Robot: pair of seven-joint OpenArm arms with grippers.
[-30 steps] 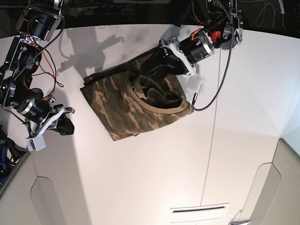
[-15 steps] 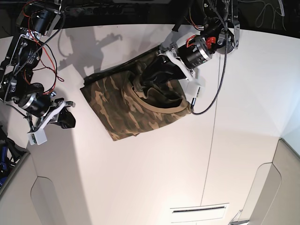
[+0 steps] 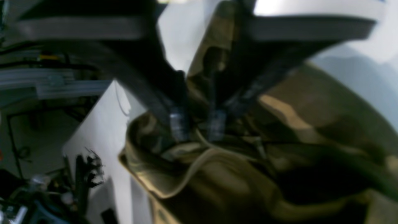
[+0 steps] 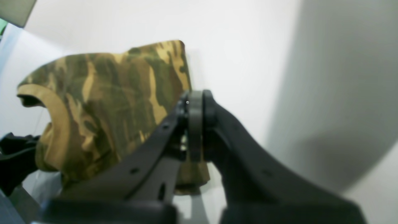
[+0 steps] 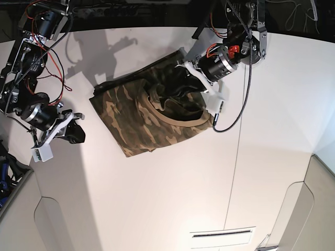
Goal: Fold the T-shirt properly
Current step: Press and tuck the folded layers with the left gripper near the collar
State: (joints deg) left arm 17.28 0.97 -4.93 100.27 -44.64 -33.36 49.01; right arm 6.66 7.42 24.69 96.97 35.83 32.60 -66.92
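Here the T-shirt (image 5: 149,117) lies bunched near the table's (image 5: 167,198) far edge. The left pincer (image 3: 196,127) pinches cloth by the collar (image 5: 178,121); lift slowly, keeping one layer. The right pincer (image 4: 194,124) hangs shut and empty at the left edge.

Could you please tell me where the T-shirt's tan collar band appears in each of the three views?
Base view: the collar band curves across the right-hand part of the T-shirt, just below the left pincer.
Left wrist view: it loops through the lower centre, under the pincer's tips.
Right wrist view: at the far left, arching down the shirt's edge.
Shared landmark: the white table.
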